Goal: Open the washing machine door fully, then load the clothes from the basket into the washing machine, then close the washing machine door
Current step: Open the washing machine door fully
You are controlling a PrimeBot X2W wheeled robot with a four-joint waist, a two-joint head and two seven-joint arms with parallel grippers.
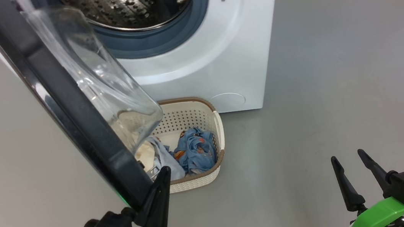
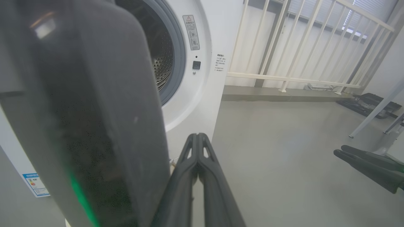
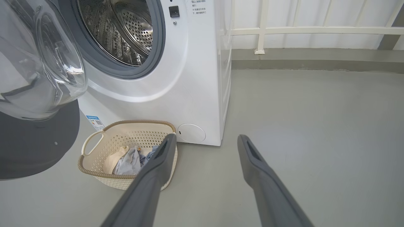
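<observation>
While one door [image 1: 64, 105] hangs wide, one basket [image 1: 195, 182] holds three clothes [image 1: 196, 151]; left gripper [image 1: 163, 172] pinched, right gripper [image 1: 347, 156] spread.

A bare indoor test hall rather than a home laundry room: a white front-loading washing machine [image 1: 217, 50] stands alone on a wide, plain grey floor [image 1: 355, 71], a blue label sticker [image 2: 34, 184] on its casing. Behind it, a white metal railing [image 2: 300, 47] runs along a raised grey ledge [image 2: 277, 94] before pale wall panels. A flat dark case [image 2: 363, 102] and the white legs of a stand [image 2: 375, 115] sit at the room's edge. A small cream basket [image 3: 107, 179] of laundry rests on the floor beside the machine.
</observation>
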